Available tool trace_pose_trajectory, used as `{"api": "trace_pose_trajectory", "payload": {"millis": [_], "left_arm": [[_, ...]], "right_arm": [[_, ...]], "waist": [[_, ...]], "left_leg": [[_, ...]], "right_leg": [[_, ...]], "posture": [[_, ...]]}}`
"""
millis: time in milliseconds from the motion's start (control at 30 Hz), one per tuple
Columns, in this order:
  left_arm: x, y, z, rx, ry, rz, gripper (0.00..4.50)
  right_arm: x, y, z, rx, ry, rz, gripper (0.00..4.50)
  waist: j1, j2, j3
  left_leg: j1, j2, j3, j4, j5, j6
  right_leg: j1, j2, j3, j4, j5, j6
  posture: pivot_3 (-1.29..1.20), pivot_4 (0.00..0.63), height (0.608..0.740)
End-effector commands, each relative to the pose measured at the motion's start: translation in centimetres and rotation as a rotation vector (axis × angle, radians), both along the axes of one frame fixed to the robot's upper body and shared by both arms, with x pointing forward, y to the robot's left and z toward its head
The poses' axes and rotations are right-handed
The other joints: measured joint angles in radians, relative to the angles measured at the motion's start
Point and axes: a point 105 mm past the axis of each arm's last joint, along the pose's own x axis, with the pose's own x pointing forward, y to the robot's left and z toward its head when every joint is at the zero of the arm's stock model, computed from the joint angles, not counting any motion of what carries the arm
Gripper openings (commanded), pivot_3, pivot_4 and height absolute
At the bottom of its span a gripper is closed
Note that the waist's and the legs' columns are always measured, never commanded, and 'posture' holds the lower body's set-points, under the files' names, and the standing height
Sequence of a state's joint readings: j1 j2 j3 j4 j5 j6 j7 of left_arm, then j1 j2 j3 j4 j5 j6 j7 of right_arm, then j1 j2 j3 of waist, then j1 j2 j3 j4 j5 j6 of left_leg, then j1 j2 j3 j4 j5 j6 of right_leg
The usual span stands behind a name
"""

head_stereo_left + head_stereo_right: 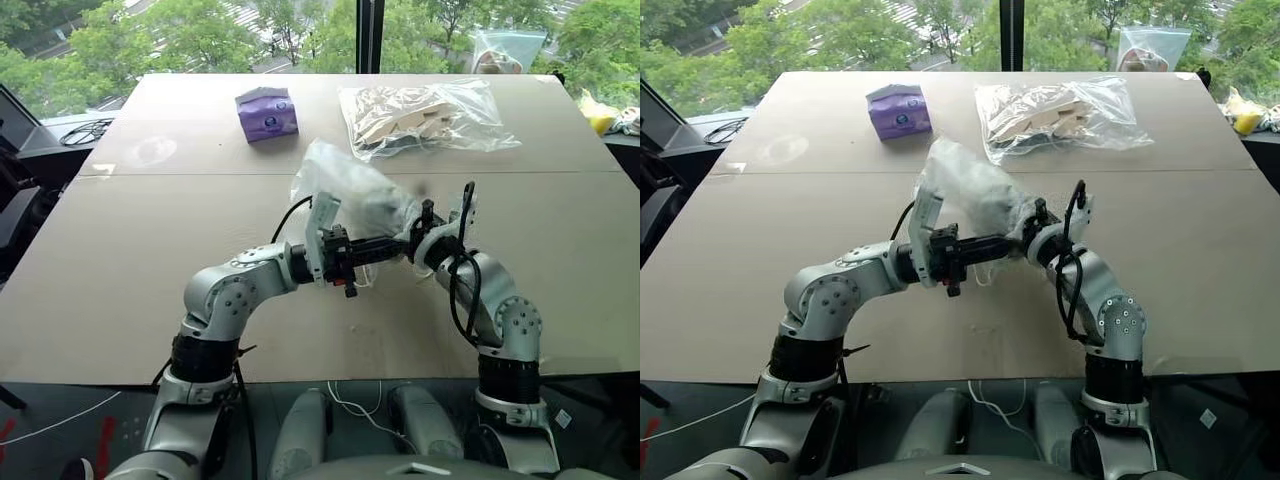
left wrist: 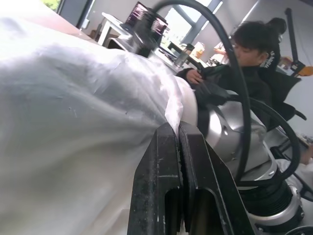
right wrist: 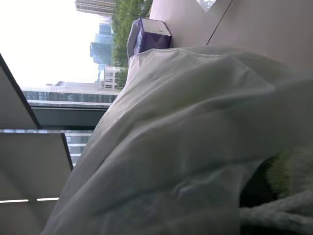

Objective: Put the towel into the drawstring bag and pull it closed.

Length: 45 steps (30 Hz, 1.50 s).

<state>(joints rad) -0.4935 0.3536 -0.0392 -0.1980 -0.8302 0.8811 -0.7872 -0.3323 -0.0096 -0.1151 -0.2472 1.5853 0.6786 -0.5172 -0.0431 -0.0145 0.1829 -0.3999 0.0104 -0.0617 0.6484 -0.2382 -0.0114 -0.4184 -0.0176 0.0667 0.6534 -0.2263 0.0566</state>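
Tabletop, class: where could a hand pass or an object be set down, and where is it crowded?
Free: the table left of the left arm, and the right side below the clear plastic bag. Crowded: the middle, where both arms meet the drawstring bag, and the far edge around the purple tissue pack.

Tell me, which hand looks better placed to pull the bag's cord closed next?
Probably the right hand: a white cord lies just before it at the drawstring bag's mouth, with the towel inside. The left hand is busy, clamped on the bag's fabric.
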Motion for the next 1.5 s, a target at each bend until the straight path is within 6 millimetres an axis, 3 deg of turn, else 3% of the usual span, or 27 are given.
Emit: {"api": "trace_pose_trajectory", "payload": {"millis": [33,267,367,533,667,867,1133,1233,1367,1500], "left_arm": [[1.9,2.1,1.3,0.007,-0.106,0.091,0.0],[4.9,4.6,3.6,-0.028,-0.212,0.241,0.0],[5.2,4.4,3.8,-0.032,-0.215,0.256,0.0],[4.6,3.5,3.5,-0.034,-0.209,0.238,0.0],[4.3,3.2,3.5,-0.044,-0.199,0.228,0.0],[4.1,3.0,3.4,-0.037,-0.187,0.215,0.0],[3.2,2.4,3.0,-0.03,-0.161,0.173,0.0],[2.6,2.0,2.7,-0.031,-0.15,0.153,0.0],[2.1,1.7,2.4,-0.032,-0.134,0.139,0.0],[1.6,1.2,2.0,-0.033,-0.113,0.109,0.0]], "right_arm": [[-1.4,-0.9,0.4,-0.163,-0.137,0.064,2.68],[-3.2,-2.6,-0.4,-0.376,-0.278,0.18,2.68],[-3.4,-3.1,0.5,-0.372,-0.351,0.167,2.68],[-5.4,-2.8,1.5,-0.448,-0.488,0.273,2.68],[-4.2,-3.6,-0.6,-0.629,-0.434,0.252,2.68],[-3.0,-2.2,-3.1,-0.765,-0.41,0.291,2.68],[-1.0,1.0,-1.9,-0.749,-0.515,0.271,2.68],[-0.2,1.7,-1.3,-0.728,-0.536,0.24,1.9],[-0.1,2.9,-1.1,-0.703,-0.551,0.255,0.03],[1.0,4.6,0.1,-0.615,-0.566,0.21,0.03]], "waist": [[0.0,0.0,0.0],[0.001,0.0,0.0],[0.0,0.0,0.0],[0.002,0.0,0.0],[0.002,-0.001,0.0],[-0.001,-0.001,0.0],[0.0,-0.001,0.0],[0.001,-0.001,0.0],[0.002,-0.001,0.0],[-0.002,-0.001,0.0]], "left_leg": [[0.0,0.0,0.0,0.0,0.0,0.0],[0.0,0.0,0.001,0.0,0.0,0.0],[0.0,0.0,0.001,0.0,0.0,0.0],[-0.001,0.0,0.001,0.0,0.0,0.0],[-0.001,0.0,0.001,0.0,0.0,0.0],[0.0,0.001,0.001,0.0,0.0,0.0],[-0.001,0.0,0.001,0.0,0.0,0.0],[-0.001,0.0,0.001,0.0,0.0,0.0],[-0.001,0.0,0.0,0.0,0.0,0.0],[-0.001,0.0,0.001,0.0,0.0,0.0]], "right_leg": [[0.0,0.0,0.0,0.0,0.0,0.0],[0.0,0.0,0.0,0.0,-0.001,0.0],[0.0,0.0,0.001,-0.001,0.0,0.001],[0.0,0.0,0.001,-0.001,0.001,0.003],[0.0,0.0,0.001,-0.002,0.001,0.003],[0.0,0.001,0.001,-0.001,0.001,0.003],[-0.001,0.0,0.001,-0.001,0.001,0.003],[-0.001,0.0,0.001,-0.001,0.001,0.003],[-0.001,0.0,0.0,-0.001,0.002,0.003],[-0.001,0.0,0.001,-0.001,0.002,0.003]], "posture": [[0.0,0.15,0.74],[0.0,0.15,0.74],[0.0,0.15,0.74],[0.0,0.15,0.74],[0.0,0.15,0.74],[0.0,0.15,0.74],[0.0,0.15,0.74],[0.0,0.15,0.74],[0.0,0.15,0.74],[0.0,0.15,0.74]]}}
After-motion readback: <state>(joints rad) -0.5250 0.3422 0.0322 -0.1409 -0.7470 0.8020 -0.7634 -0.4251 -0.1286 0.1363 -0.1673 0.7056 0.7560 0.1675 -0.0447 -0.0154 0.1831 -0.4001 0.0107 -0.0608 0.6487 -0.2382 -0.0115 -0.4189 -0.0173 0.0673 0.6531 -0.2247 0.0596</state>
